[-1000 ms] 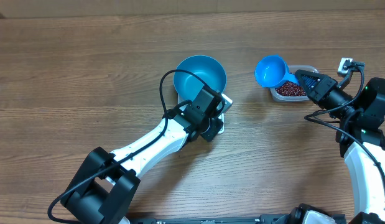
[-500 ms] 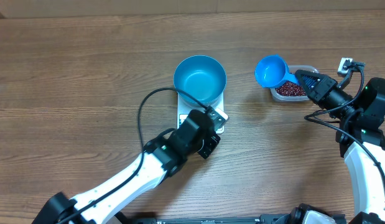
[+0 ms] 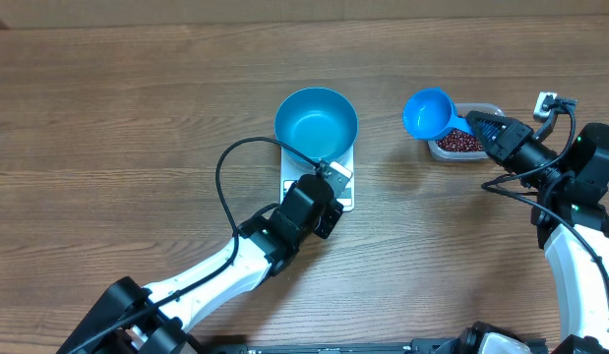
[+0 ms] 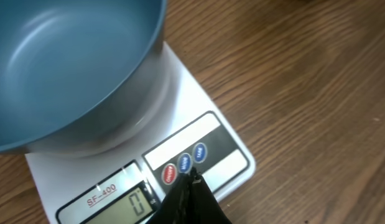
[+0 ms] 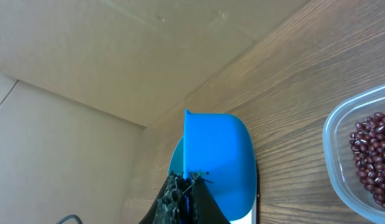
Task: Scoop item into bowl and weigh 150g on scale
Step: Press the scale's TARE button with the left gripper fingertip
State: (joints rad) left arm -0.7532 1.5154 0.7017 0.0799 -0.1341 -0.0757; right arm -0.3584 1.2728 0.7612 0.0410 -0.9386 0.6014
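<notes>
The blue bowl (image 3: 316, 123) stands empty on the white scale (image 3: 294, 187). In the left wrist view the bowl (image 4: 68, 62) covers the back of the scale (image 4: 204, 99), whose display (image 4: 133, 204) reads 0. My left gripper (image 3: 337, 174) is shut and holds nothing; its tip (image 4: 191, 177) hovers above the row of round buttons (image 4: 184, 163) on the scale's front strip. My right gripper (image 3: 473, 123) is shut on the handle of a blue scoop (image 3: 428, 111), held above the table left of the beans (image 3: 458, 144). In the right wrist view the scoop (image 5: 218, 155) is empty and the beans (image 5: 372, 155) lie at the right.
The beans lie in a clear plastic tub (image 5: 334, 134) at the back right of the wooden table (image 3: 137, 118). A cable loops from the left arm (image 3: 225, 167) beside the scale. A cardboard wall (image 5: 117, 50) rises behind the table.
The left arm pulled back from over the scale toward the front, then held its shut tip above the scale's button strip. The right arm and scoop have not moved.
</notes>
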